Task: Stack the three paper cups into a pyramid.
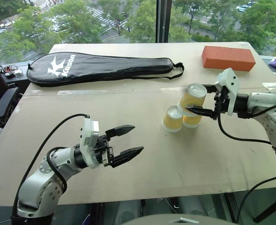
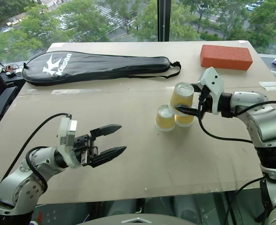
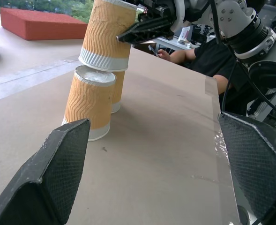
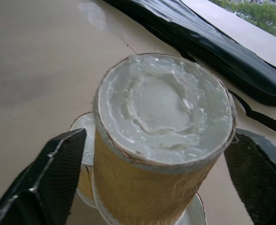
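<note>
A cardboard-covered table [image 1: 128, 154] carries everything. A long black racket bag [image 1: 100, 68] with white lettering lies along the far edge, reaching from the far left corner toward the middle, its strap trailing off its right end. An orange-red brick [image 1: 228, 57] lies flat near the far right corner. The right gripper [image 1: 204, 100] reaches in from the right edge, its fingers spread to either side of the top cup [image 1: 193, 96]; in the right wrist view a gap shows between each black finger [image 4: 44, 183] and the cup's wall, so the fingers flank the cup without pinching it, though one fingertip seen from the left wrist view lies very close against its side. The left gripper [image 1: 127, 141] hovers over the near left part of the table, well apart from the cups, its two fingers spread wide with nothing between them. The three paper cups stand together right of the table's middle, toward the right edge, all upside down with whitish bases up. Two bottom cups stand side by side on the table, the left bottom cup [image 1: 172, 119] just beside the right bottom cup [image 1: 192, 121]. The top cup sits on them, tilted, resting mostly over the right one and leaning across toward the left one's base.
</note>
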`<act>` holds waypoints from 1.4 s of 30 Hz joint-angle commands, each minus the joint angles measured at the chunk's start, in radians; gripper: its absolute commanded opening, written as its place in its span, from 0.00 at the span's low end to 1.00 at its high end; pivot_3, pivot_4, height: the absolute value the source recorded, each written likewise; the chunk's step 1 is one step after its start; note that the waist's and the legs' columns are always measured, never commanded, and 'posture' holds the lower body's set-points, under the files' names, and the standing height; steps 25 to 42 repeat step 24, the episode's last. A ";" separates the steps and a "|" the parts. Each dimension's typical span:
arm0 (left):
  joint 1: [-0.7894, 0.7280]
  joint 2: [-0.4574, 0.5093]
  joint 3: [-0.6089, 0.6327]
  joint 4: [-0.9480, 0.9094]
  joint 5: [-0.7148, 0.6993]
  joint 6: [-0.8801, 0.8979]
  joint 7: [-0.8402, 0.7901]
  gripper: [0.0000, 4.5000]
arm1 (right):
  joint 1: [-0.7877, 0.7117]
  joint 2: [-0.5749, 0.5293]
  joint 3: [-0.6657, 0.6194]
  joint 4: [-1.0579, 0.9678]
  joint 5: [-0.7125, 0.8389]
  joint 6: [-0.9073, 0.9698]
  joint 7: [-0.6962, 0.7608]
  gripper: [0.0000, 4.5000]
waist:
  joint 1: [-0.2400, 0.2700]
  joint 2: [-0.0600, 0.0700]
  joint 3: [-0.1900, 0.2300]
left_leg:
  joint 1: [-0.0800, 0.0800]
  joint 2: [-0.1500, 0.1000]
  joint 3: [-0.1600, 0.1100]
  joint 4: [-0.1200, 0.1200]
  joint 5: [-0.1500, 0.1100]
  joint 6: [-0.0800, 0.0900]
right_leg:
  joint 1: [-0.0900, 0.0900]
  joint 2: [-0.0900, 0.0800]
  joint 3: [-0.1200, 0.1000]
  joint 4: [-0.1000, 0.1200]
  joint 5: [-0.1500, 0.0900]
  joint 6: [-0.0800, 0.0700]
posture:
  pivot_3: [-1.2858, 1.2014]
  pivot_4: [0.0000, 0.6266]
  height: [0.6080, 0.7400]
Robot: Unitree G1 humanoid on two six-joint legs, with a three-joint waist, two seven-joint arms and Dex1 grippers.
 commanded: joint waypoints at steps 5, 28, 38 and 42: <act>0.049 -0.011 0.042 -0.044 -0.028 -0.016 0.051 1.00 | 0.127 -0.063 -0.237 -0.172 0.092 -0.038 0.022 0.98 | 0.006 0.000 0.000 | -0.001 0.000 -0.001 -0.001 0.000 0.000 | 0.000 0.000 0.000 0.000 0.000 0.000 | 0.52 0.24 1.00; 0.320 0.016 0.227 0.125 0.093 -0.109 0.052 1.00 | 1.041 0.030 -0.659 -0.268 -0.001 -0.271 0.062 0.98 | 0.021 -0.002 -0.001 | 0.002 0.002 0.001 -0.002 0.000 0.000 | 0.000 -0.003 0.001 0.000 -0.003 0.005 | 0.52 0.24 1.00; 0.320 0.016 0.227 0.125 0.093 -0.109 0.052 1.00 | 1.041 0.030 -0.659 -0.268 -0.001 -0.271 0.062 0.98 | 0.021 -0.002 -0.001 | 0.002 0.002 0.001 -0.002 0.000 0.000 | 0.000 -0.003 0.001 0.000 -0.003 0.005 | 0.52 0.24 1.00; 0.320 0.016 0.227 0.125 0.093 -0.109 0.052 1.00 | 1.041 0.030 -0.659 -0.268 -0.001 -0.271 0.062 0.98 | 0.021 -0.002 -0.001 | 0.002 0.002 0.001 -0.002 0.000 0.000 | 0.000 -0.003 0.001 0.000 -0.003 0.005 | 0.52 0.24 1.00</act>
